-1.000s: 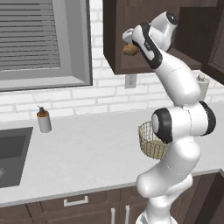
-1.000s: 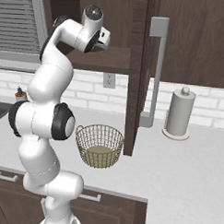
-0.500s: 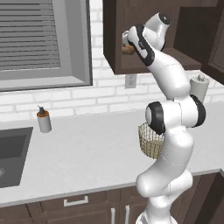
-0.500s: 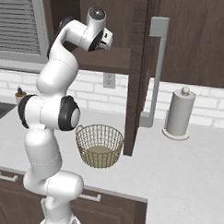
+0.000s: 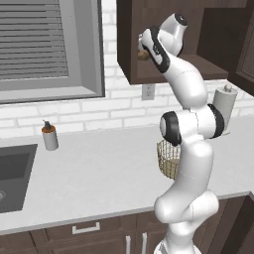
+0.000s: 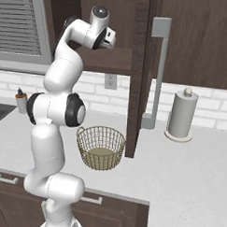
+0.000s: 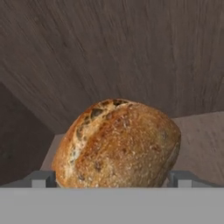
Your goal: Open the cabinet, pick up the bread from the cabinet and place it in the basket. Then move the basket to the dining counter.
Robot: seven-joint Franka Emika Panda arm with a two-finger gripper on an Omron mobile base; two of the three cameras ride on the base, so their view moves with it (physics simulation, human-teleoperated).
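- Golden-brown crust of the bread shows close before the hand camera, the roll sitting between the two light grey fingertips, one at each flank; the pads look pressed to its sides, so the gripper is judged to be pinching the bread.
- From the left base view, the bread is well inside the cabinet, just above the shelf floor on the left side of the opening.
- Compared with a second ago, the upper arm has straightened and the elbow has risen; the hand with the roll has moved deeper into the cabinet. Judgement: the lift-out has not begun.
- Cabinet door stands swung open toward the camera, its long silver handle on the right; the opening step is done.
- Basket rests on the grey-white worktop below the cabinet, just beside the door's lower edge, with nothing in it yet.
- Paper towel roll stands further right; soap bottle stands well to the left, near the sink.
- Next, in my judgement: withdraw the roll clear of the shelf edge, then lower it to the basket.
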